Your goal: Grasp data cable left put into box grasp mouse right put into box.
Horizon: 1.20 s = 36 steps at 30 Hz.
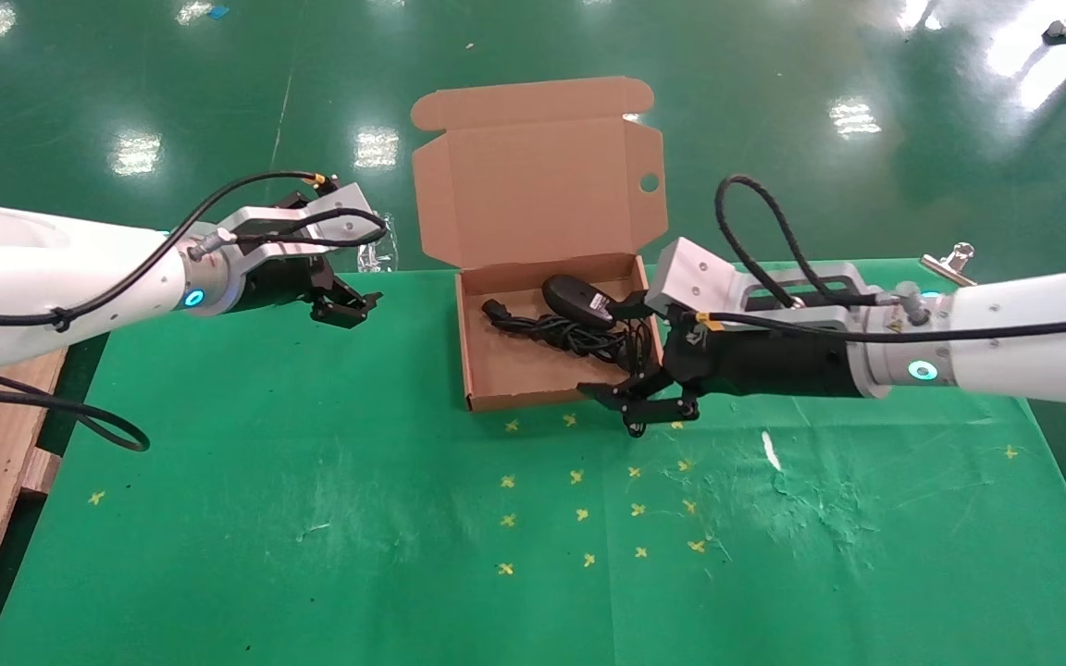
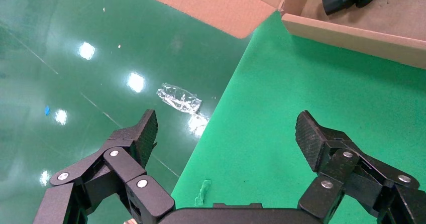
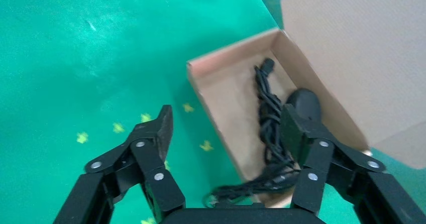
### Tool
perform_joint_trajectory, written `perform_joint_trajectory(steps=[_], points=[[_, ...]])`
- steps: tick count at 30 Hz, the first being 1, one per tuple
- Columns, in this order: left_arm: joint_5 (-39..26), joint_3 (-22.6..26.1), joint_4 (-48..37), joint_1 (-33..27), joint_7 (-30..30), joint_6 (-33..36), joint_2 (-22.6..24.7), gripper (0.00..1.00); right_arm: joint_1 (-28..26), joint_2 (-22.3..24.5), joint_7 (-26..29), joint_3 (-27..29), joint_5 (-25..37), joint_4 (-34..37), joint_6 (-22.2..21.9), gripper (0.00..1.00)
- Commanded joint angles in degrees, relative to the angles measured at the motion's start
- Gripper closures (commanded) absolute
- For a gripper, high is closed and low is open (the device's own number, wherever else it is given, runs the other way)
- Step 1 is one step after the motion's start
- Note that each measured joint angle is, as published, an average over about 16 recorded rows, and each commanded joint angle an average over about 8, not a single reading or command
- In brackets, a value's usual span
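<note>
Head view, as I read it from my station: the box sits on the green table with its lid raised at the far side. Inside, the data cable lies as a bundle with its long axis running from the far-left corner toward the near-right wall, plug end pointing to the robot's left. The mouse rests near the far wall, touching the cable bundle, its long axis also slanting far-left to near-right, label patch toward the right. Its thin wire mixes with the bundle and I cannot separate them.

My right gripper hangs at the box's near-right corner, jaws spread wide and gripping nothing; the mouse lies beyond the fingertips, but strands of the cable run between them. My left gripper hovers at the table's far-left edge, well apart from the box, jaws likewise spread and holding nothing.
</note>
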State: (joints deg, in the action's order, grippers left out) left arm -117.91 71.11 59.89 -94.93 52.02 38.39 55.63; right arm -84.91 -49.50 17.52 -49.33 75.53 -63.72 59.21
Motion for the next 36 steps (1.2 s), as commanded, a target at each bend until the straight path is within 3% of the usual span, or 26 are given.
perform_joint_trajectory(steps=[1,13,36], points=[[0.00,0.00,0.00,0.00,0.00,0.00,0.00,0.00,0.93,0.57,-0.27,1.32,-1.34,-0.39,1.05,0.00],[1.96,-1.41,0.34,0.86,-1.06,1.20,-0.53,0.00,7.36,4.56,-2.13,10.50,-10.61,-3.11,8.35,0.00],[30.35,-21.99,5.45,13.32,-16.47,18.86,-8.23,0.00,18.72,11.61,-5.43,26.71,-27.00,-7.90,21.24,0.00]])
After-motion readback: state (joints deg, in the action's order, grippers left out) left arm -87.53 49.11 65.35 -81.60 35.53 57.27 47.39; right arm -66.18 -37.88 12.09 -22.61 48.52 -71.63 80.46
